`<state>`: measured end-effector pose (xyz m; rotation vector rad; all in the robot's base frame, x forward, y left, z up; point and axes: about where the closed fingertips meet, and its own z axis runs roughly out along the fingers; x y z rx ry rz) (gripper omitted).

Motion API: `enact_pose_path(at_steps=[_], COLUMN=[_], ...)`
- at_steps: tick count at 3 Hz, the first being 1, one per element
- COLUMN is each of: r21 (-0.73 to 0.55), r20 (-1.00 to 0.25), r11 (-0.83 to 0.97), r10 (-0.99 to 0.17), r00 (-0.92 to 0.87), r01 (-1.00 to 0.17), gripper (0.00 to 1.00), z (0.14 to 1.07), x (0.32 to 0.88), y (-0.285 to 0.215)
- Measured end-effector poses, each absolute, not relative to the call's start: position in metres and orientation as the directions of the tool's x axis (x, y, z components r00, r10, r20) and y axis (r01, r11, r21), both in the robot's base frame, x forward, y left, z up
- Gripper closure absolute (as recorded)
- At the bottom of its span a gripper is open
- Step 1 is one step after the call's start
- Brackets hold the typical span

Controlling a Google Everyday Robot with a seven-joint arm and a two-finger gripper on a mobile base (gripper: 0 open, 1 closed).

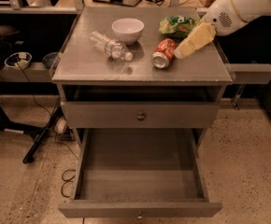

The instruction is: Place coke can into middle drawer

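Currently my claw (181, 51) sits just beside the toppled coke can (163, 53) at upper right, whether open or closed I cannot tell, middle drawer (140, 208) open below.

The flat gray bench (196, 71) carries four things. A round white bowl (128, 29) stands upright toward the back. Just left of the bowl and nearer the front, a clear plastic bottle (110, 45) lies on its side. Right of the bowl sits a crumpled green snack bag (178, 25). Front-right of the bowl, a small orange-red coke can (163, 53) with a silver top lies on its side. The pale yellow claw (180, 52) hangs low over the bench, right of the bowl, its tip at the can.
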<state>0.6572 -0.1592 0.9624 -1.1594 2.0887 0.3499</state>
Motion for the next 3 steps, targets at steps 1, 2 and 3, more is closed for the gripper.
enact_pose_path(at_steps=[1, 2, 3], r21=[-0.105, -0.092, -0.068], r20=[-0.696, -0.707, -0.726], r11=[0.554, 0.563, 0.602], r10=[-0.634, -0.618, -0.577], r00=[-0.338, -0.345, -0.375], r01=[-0.826, -0.822, -0.796], gripper=[0.00, 0.00, 0.00], z=[0.962, 0.959, 0.949], x=[0.657, 0.658, 0.664], y=[-0.159, -0.159, -0.163])
